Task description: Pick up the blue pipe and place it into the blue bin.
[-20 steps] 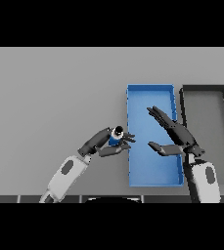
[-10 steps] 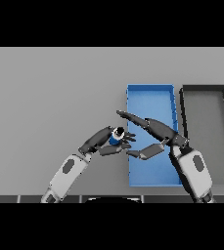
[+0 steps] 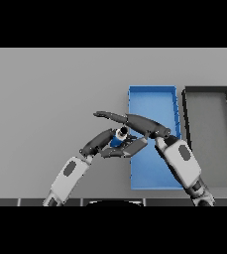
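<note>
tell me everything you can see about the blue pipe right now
The blue pipe is a short, stubby blue cylinder with a pale ring at its upper end around a dark opening; material unclear. It sits tilted, that end facing up and right, just left of the blue bin, not yet in it. The left hand has its fingers curled round it from the left, and the right hand closes in from the right, fingers above and thumb below. Most of its body is hidden.

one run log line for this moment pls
left robot hand: holds blue pipe | right robot hand: open, over pipe | pipe: beside blue bin, not in
</note>
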